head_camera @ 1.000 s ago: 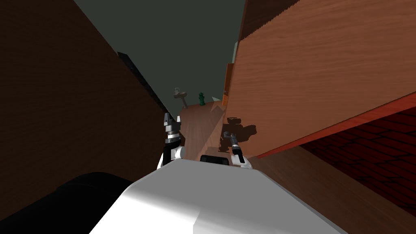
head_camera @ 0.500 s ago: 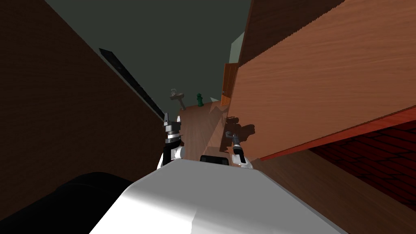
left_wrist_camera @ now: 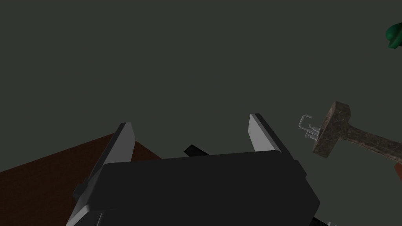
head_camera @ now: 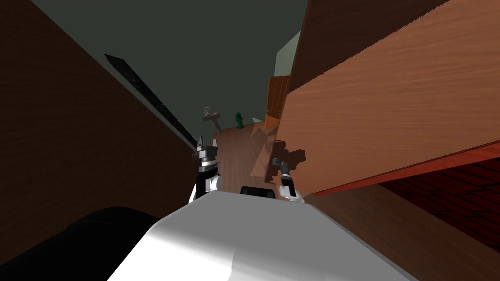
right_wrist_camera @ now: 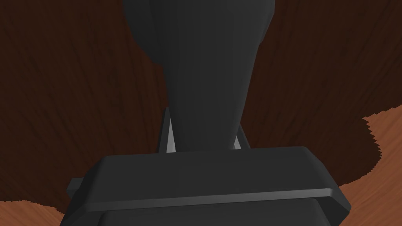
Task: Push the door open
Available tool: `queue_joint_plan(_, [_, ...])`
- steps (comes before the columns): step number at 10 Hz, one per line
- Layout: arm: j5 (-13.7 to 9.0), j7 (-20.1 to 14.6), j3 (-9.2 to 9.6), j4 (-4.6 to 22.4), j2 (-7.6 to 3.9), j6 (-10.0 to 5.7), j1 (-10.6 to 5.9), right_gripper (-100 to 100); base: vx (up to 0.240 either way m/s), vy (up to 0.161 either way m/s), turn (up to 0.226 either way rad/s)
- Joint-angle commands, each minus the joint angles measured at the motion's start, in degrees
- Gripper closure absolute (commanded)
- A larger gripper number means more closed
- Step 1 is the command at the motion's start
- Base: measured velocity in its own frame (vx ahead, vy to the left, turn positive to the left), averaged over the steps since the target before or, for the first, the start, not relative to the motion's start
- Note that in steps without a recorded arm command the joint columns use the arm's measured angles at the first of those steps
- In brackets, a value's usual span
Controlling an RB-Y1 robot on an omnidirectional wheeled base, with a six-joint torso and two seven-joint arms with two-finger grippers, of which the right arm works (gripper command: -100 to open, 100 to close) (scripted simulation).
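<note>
Swung further open than a second ago: wooden door (head_camera: 390, 97), on the right, gap ahead wider. Right jaws clenched on its dark handle (right_wrist_camera: 204, 70). Left jaws released, holding nothing, raised near the brown wall (head_camera: 73, 146).

You have one left gripper (left_wrist_camera: 188, 125), one right gripper (right_wrist_camera: 203, 138), one door (head_camera: 390, 97) with one handle (right_wrist_camera: 204, 78), one sink (left_wrist_camera: 333, 133), one green object (head_camera: 239, 119).
</note>
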Motion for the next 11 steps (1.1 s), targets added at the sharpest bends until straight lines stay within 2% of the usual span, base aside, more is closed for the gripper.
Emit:
queue_joint_plan(1, [-0.25, 0.08, -0.49, 0.05, -0.59, -0.29, -0.27, 100, 0.148, 0.025, -0.025])
queue_joint_plan(5, [-1.07, 0.56, -2.05, 0.11, -1.64, -0.35, -0.28, 100, 0.165, 0.038, -0.031])
queue_joint_plan(11, [-3.07, 1.73, -5.86, 0.25, -2.84, -0.49, -0.29, 100, 0.199, 0.053, -0.055])
